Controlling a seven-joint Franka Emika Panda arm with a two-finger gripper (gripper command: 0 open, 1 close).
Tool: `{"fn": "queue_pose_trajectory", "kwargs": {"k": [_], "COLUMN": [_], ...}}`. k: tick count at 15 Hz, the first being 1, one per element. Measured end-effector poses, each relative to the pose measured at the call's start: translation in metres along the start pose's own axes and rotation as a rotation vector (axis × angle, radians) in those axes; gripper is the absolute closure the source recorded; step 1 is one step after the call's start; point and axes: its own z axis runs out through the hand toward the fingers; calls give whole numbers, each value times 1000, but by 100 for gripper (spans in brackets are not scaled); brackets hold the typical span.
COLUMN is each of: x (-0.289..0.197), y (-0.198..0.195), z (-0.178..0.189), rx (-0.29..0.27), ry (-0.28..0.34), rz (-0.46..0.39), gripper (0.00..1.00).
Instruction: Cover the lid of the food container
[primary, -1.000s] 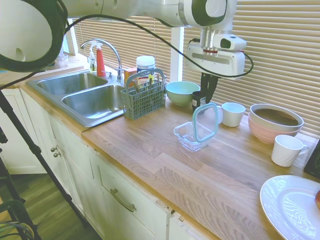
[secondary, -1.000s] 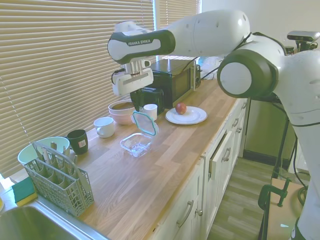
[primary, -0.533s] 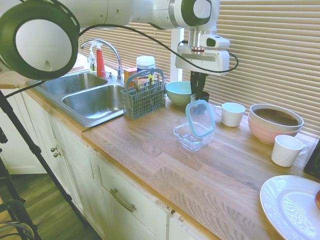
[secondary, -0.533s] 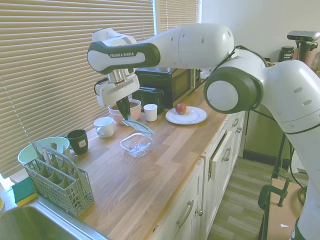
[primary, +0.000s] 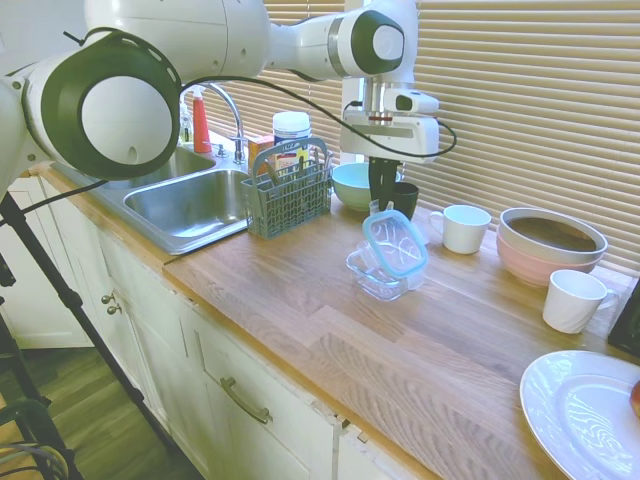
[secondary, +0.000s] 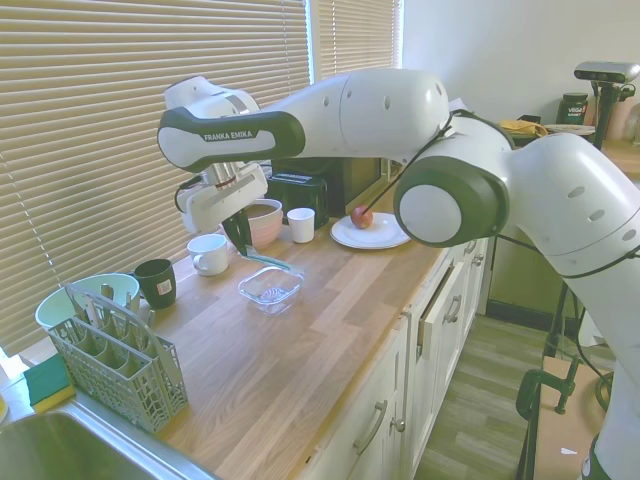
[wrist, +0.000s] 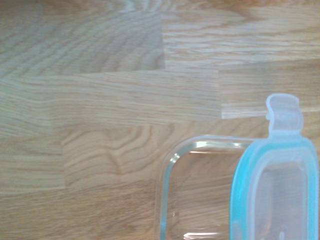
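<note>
Fingers of the gripper are clamped on one edge of the lid, pinching it at its rim on the side toward the window blinds. From that pinched edge the lid hangs tilted, its far edge lower, slanting down over the food container. In the second exterior view the gripper sits above and just to the blinds' side of the food container, with the lid slanting down from the fingers, seen edge-on at the tub's far side, close above its rim; whether they touch cannot be told.

The wrist view shows the teal-rimmed lid with one clear snap tab upward, overlapping part of the food container and leaving the rest of the tub uncovered.

The food container stands on the wooden counter, open, well apart from the grey cutlery basket. A white mug and a dark mug stand behind the food container, nearer the blinds, with the pale green bowl beside the dark mug.
</note>
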Motion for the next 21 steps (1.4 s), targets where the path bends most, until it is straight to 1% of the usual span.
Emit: {"fn": "queue_pose_trajectory", "kwargs": {"k": [8, 13, 18, 21], "x": [-10, -11, -14, -19], "y": [-23, -36, -46, -45], "z": [33, 47, 72, 75], "rx": [-39, -15, 1, 1], "ry": [-12, 11, 31, 51], "rz": [0, -13, -28, -45], "gripper": [100, 100, 100, 100]}}
